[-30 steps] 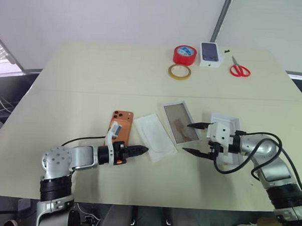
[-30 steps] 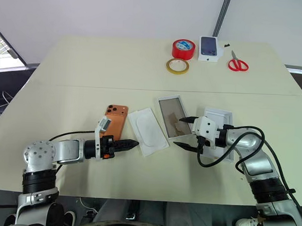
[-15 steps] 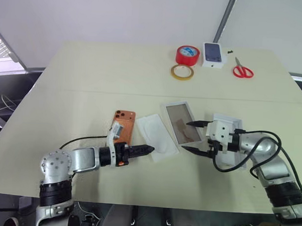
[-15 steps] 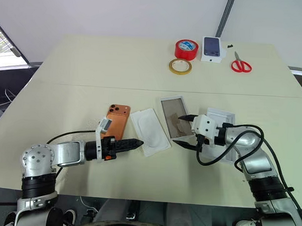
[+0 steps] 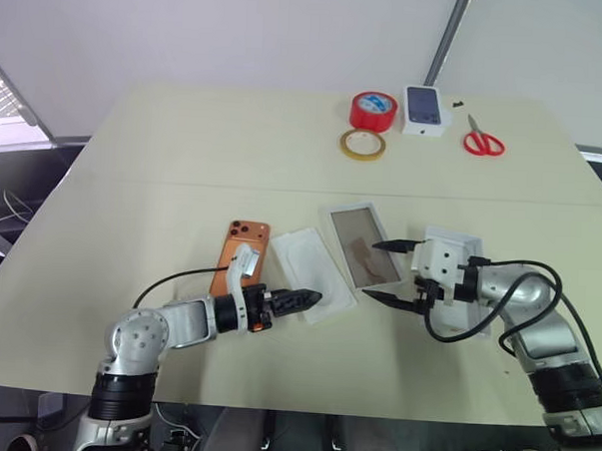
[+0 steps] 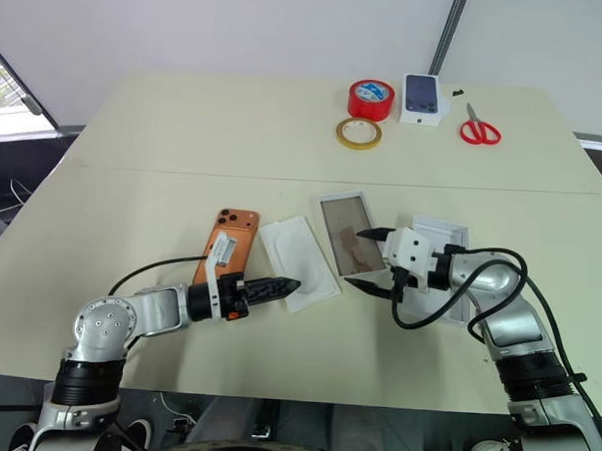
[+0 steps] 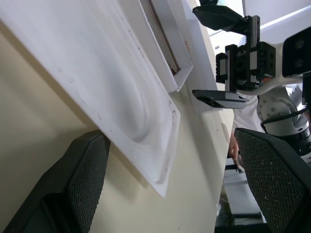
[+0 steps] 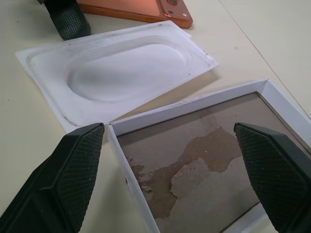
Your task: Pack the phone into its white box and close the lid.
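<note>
One phone [image 5: 242, 255], orange, lies camera side up on the table [image 5: 184, 160], left of centre. At its 3 o'clock lies a flat white card [image 5: 310, 270] with an oval relief, just beside it, the two edges too close to tell whether they touch. At the card's 3 o'clock sits the white box [image 5: 360, 245], an open tray with a brownish-grey, patchy floor; in the right wrist view the tray's corner and the card's edge lie very close. At the tray's 3 o'clock lies the lid [image 5: 450, 254], largely covered by the right arm.

The left gripper [image 5: 300, 300] lies low at the phone's 5 o'clock, fingers spread wide and holding nothing, tips at the near end of the card. The right gripper [image 5: 391, 273] hovers at the tray's 4 o'clock, jaws wide apart and empty, one finger over the tray's right rim, the other off its near corner.

At the table's 1 o'clock edge, well apart from the rest, stand a red tape roll [image 5: 373, 110], a yellow tape ring [image 5: 362, 144], a small white box [image 5: 424, 109] with a dark phone picture, and red scissors [image 5: 481, 139].
</note>
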`<state>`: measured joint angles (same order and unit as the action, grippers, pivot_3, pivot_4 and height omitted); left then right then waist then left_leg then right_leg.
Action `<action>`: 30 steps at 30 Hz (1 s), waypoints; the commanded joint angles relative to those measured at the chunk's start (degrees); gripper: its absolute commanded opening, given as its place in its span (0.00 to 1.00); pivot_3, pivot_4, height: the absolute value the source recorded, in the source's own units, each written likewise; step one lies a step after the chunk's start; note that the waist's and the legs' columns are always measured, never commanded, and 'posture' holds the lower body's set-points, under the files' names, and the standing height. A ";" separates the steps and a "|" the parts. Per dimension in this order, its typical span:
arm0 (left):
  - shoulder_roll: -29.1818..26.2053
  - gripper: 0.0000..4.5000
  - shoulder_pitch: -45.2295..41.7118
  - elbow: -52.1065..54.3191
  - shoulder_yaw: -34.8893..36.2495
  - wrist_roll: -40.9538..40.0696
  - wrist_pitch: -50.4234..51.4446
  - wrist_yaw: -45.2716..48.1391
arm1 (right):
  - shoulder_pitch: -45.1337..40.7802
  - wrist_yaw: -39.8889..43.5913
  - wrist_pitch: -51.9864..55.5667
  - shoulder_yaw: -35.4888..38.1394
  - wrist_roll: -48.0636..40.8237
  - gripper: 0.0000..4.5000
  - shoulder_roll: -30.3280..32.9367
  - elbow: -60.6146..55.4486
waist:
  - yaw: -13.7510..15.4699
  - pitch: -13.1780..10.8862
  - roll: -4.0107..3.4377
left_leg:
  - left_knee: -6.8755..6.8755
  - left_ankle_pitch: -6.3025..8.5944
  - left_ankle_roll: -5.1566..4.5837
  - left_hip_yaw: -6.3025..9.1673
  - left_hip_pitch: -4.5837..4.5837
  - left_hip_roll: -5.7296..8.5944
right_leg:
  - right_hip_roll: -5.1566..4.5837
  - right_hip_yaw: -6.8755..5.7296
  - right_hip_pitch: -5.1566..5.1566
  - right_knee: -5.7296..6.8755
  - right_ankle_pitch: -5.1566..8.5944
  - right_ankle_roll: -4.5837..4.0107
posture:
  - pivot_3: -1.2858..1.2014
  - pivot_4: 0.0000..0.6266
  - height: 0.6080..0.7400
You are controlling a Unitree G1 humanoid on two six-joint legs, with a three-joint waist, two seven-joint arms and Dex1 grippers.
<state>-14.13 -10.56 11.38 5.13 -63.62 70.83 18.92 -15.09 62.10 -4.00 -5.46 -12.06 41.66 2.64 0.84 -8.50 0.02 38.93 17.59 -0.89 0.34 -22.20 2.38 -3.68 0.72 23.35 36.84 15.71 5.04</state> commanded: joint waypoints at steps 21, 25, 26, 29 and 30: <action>2.38 0.00 -1.72 -8.18 9.02 -3.46 8.69 -6.52 | -0.18 -0.43 0.37 2.05 -0.94 1.00 0.38 -1.66 | -1.67 0.11 -0.19 | -0.20 -0.02 0.03 0.00 0.23 -0.04 | 0.03 0.00 -0.03 0.08 -0.09 0.16 | 0.52 0.24 1.00; -0.18 0.00 -2.98 -7.15 11.91 -5.87 8.81 -6.89 | -0.03 2.45 -2.64 0.35 1.05 1.00 1.83 0.34 | -1.70 0.03 -0.06 | -0.25 -0.04 0.06 0.00 0.21 -0.05 | 0.05 0.00 0.02 0.09 -0.09 0.16 | 0.52 0.24 1.00; -0.80 0.00 -3.38 -7.27 12.74 -6.56 8.84 -7.08 | -0.35 3.15 -4.43 -0.60 2.79 1.00 2.44 1.74 | -1.69 0.00 -0.02 | -0.26 -0.05 0.07 0.00 0.21 -0.05 | 0.05 0.00 0.03 0.09 -0.09 0.16 | 0.52 0.24 1.00; -2.11 0.00 -4.38 -7.88 13.68 -7.30 8.21 -7.44 | -2.73 5.05 -8.64 -2.72 6.35 1.00 3.48 6.67 | -1.72 -0.11 0.11 | -0.27 -0.07 0.11 0.00 0.21 -0.05 | 0.05 0.00 0.03 0.09 -0.09 0.16 | 0.52 0.24 1.00; -2.25 0.00 -4.77 -8.01 13.89 -7.70 8.24 -7.84 | -3.91 6.10 -9.39 -3.21 6.72 1.00 3.55 8.41 | -1.69 -0.13 0.09 | -0.27 -0.07 0.11 -0.01 0.21 -0.05 | 0.05 0.01 0.03 0.08 -0.09 0.16 | 0.52 0.24 1.00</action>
<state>-15.69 -14.70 3.89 17.24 -71.09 79.58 12.15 -16.69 66.87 -10.99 -8.21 -6.60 44.48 9.84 -0.85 -8.62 0.11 38.66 17.52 -0.77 0.34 -21.99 2.33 -3.63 0.73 23.38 36.93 15.62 5.20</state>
